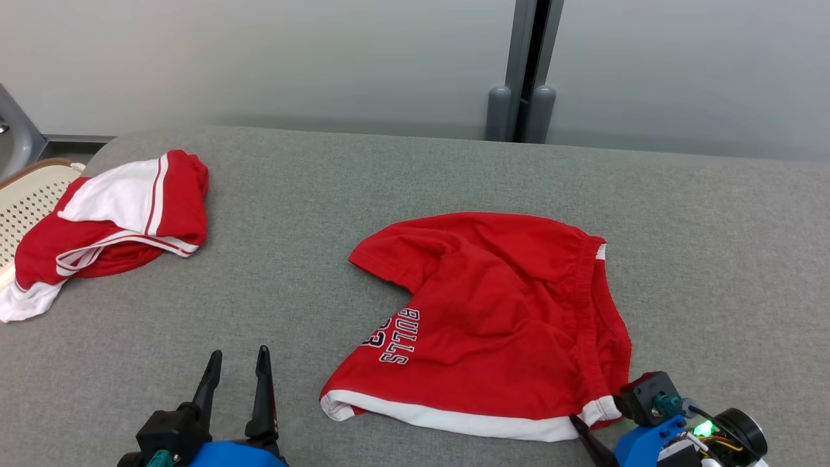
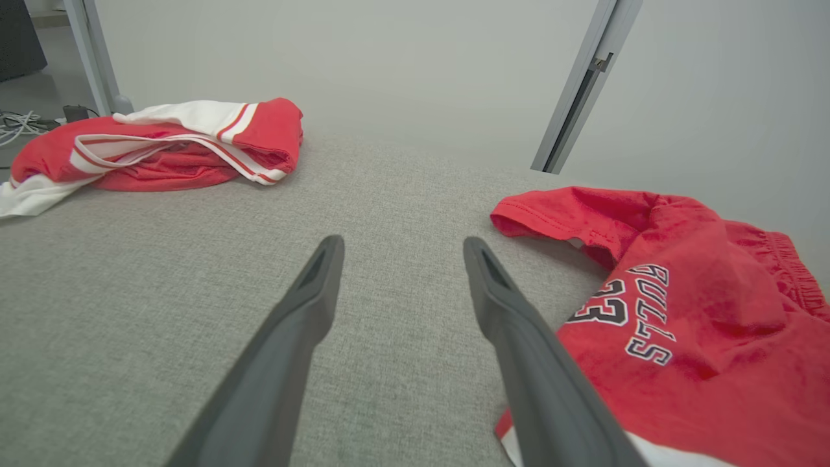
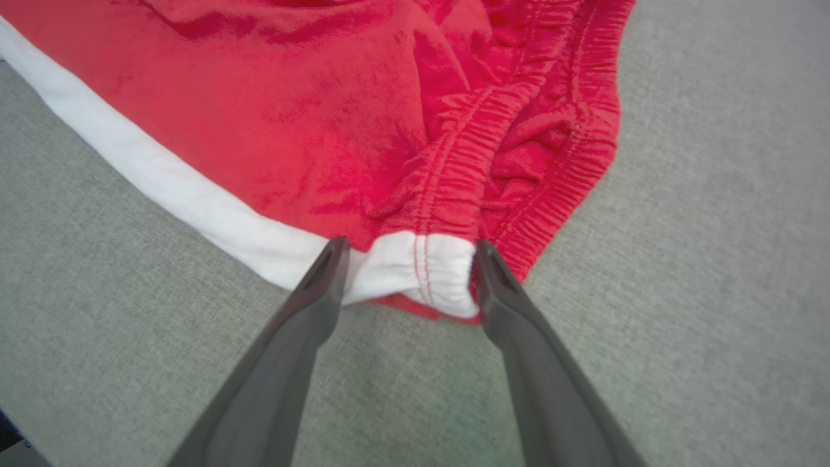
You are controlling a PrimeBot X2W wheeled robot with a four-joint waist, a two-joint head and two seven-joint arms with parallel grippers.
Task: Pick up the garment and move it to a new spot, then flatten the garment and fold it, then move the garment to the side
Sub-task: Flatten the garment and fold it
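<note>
The garment (image 1: 506, 311), red shorts with a white hem and "BULLS 23" printed on them, lies crumpled in the middle of the grey table. My left gripper (image 1: 238, 353) stands open over bare table, left of the shorts (image 2: 700, 311), with nothing between its fingers (image 2: 311, 305). My right gripper (image 3: 408, 250) is open at the near right corner of the shorts (image 3: 292, 117). The white corner of the waistband (image 3: 421, 272) sits between its two fingers, which are spread on either side of it. In the head view one right finger (image 1: 583, 436) shows at that corner.
A second red and white garment (image 1: 117, 220) lies bunched at the table's far left, partly over the edge. Beside it stands a white perforated basket (image 1: 26, 201). A grey post (image 1: 525, 84) rises behind the table (image 1: 389, 181).
</note>
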